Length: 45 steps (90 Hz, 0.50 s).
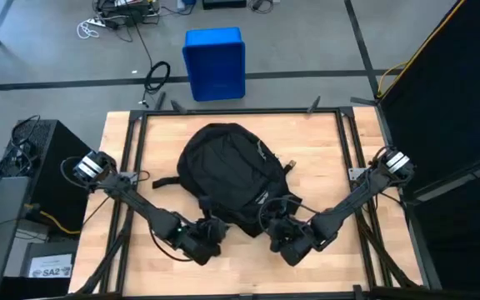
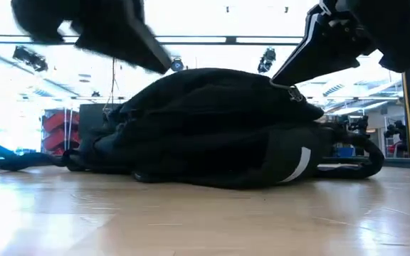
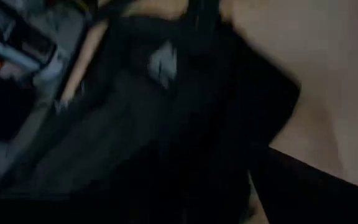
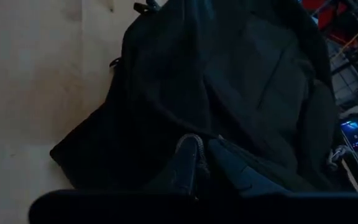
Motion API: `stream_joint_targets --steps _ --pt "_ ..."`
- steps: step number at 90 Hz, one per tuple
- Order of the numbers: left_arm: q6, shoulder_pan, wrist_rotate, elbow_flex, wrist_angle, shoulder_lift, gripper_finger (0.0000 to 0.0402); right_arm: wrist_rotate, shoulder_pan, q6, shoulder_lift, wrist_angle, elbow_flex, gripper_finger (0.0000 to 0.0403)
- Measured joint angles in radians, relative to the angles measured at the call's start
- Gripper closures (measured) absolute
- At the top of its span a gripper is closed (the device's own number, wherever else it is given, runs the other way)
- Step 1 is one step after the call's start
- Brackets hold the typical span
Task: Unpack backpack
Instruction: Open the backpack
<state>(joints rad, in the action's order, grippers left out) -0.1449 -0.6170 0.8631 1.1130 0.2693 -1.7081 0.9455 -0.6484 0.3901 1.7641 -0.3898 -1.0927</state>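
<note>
Where backpack point(image 1: 223, 171) meets both pincers, fingers lost in black.

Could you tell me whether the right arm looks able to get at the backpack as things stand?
Probably yes: the right gripper is already at the near edge of the backpack, with nothing between them on the table.

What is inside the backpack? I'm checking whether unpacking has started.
Nothing inside shows: the backpack lies closed on the table, its fabric covering any contents. Both grippers are at its near edge.

A black backpack point(image 1: 223, 171) with white stripes lies on the pale wooden table point(image 1: 332, 158); the bin point(image 1: 215, 62) is blue.
</note>
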Motion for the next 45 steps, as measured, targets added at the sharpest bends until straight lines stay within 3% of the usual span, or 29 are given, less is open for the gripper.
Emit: stream_joint_targets --steps 20,45 --pt "0.181 0.004 -0.004 0.000 -0.194 -0.016 0.0183 -0.008 0.007 0.002 0.000 0.000 0.000 0.0403" --pt "0.404 0.054 -0.073 0.000 -0.488 -0.163 0.0183 -0.032 0.016 0.002 0.000 0.009 0.000 0.0403"
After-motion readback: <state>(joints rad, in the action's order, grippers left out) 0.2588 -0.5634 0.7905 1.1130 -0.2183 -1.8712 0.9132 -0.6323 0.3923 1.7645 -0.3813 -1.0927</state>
